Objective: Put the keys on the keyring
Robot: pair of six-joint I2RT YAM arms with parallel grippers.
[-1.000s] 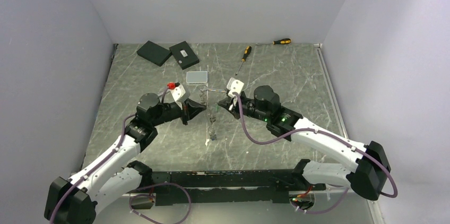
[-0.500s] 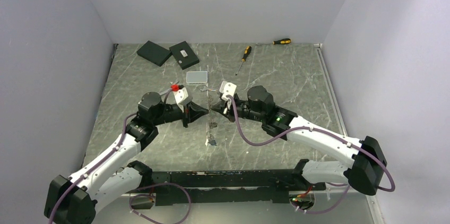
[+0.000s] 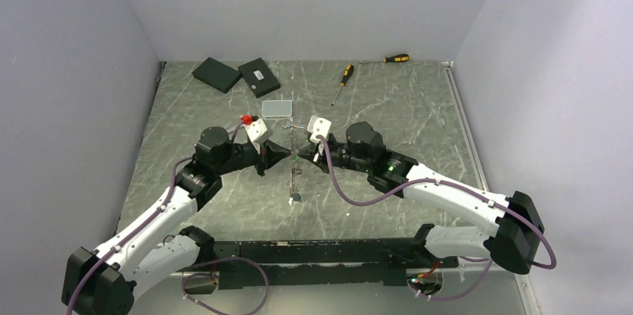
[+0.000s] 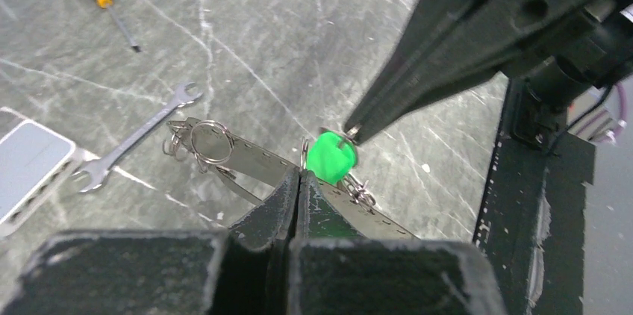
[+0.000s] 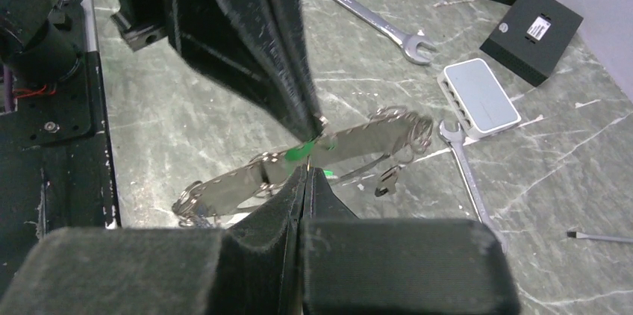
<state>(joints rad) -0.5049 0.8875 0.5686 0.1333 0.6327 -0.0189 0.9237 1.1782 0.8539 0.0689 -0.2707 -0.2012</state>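
My two grippers meet tip to tip over the middle of the table. The left gripper (image 3: 287,152) (image 4: 300,173) is shut on the keyring (image 4: 304,152), a thin wire loop. The right gripper (image 3: 301,154) (image 5: 306,169) is shut, and its tips (image 4: 351,132) hold a key with a green tag (image 4: 332,160) (image 5: 298,154) right against that loop. At their tips hangs a perforated metal strap (image 4: 246,157) (image 5: 224,188) with small rings (image 4: 211,142) at its ends. A small dark key (image 5: 384,181) hangs beside the strap.
A silver wrench (image 4: 138,139) lies near a grey-white box (image 3: 277,108) (image 5: 481,95), another wrench (image 5: 369,16) farther off. Two black boxes (image 3: 216,74) (image 3: 259,76) sit back left. Two yellow-and-black screwdrivers (image 3: 343,75) (image 3: 395,57) lie at the back.
The right gripper has swung left and the left gripper has stayed put, so their tips now meet. The strap at their tips has shifted slightly.
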